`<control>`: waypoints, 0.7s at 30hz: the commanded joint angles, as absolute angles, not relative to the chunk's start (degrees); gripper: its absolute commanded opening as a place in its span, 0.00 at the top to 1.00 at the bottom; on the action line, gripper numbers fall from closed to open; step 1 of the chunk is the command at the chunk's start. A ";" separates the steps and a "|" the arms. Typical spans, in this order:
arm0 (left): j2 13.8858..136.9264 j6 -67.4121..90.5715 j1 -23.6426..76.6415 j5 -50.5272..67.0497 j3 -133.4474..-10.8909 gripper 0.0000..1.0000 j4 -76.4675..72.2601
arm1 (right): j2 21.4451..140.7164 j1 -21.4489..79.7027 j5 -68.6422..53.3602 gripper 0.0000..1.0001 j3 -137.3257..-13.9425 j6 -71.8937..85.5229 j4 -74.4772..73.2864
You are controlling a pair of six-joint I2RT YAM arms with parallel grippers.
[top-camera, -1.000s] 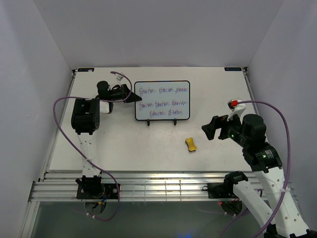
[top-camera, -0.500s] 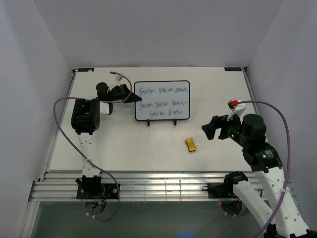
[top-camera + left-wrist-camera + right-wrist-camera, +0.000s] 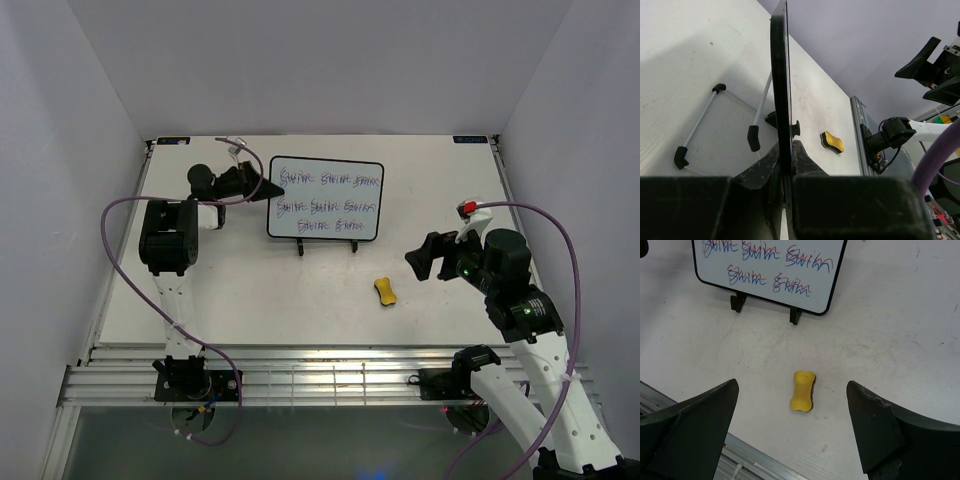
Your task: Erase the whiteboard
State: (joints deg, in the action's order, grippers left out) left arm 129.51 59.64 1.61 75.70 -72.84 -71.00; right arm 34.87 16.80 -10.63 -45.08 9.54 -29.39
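The whiteboard (image 3: 325,199) carries red and purple handwritten lines and stands on a light grey rod stand with black feet at mid table. My left gripper (image 3: 268,188) is shut on the board's left edge; the left wrist view shows the board edge-on (image 3: 781,85) between my jaws. The board looks lifted and tilted. The yellow eraser (image 3: 386,291) lies flat on the table in front of the board, also in the left wrist view (image 3: 832,142) and the right wrist view (image 3: 803,390). My right gripper (image 3: 428,258) is open and empty, above and to the right of the eraser. The board shows in the right wrist view (image 3: 771,270).
The white table (image 3: 250,290) ends in a slatted metal rail (image 3: 330,380) at the near edge. White walls close in the left, back and right sides. Purple cables loop off both arms.
My left gripper has pulled the whiteboard slightly left and up, tilting it on its stand. My right gripper has shifted only slightly. The eraser has not moved.
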 commanded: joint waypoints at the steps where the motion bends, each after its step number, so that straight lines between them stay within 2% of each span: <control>1: 121.64 60.72 1.32 73.30 -74.18 1.00 -74.26 | 35.68 17.05 -8.97 0.07 -44.47 11.33 -26.19; 2: 121.21 61.60 1.32 73.04 -74.27 1.00 -75.57 | 35.94 17.05 -5.40 0.10 -44.30 13.77 -26.19; 7: 118.48 67.84 1.93 70.14 -75.85 1.00 -77.52 | 39.54 17.05 1.58 0.10 -42.63 21.00 -26.19; 13: 110.49 65.93 3.51 62.25 -76.20 1.00 -67.26 | 43.94 16.96 -4.38 0.10 -41.84 22.94 -23.82; 17: 103.99 64.25 3.60 56.08 -74.54 1.00 -50.73 | 44.03 16.96 -13.07 0.10 -36.24 21.01 -17.86; 21: 98.80 66.27 3.60 55.20 -70.85 1.00 -45.11 | 53.22 18.62 -13.28 0.10 -36.90 18.29 -20.73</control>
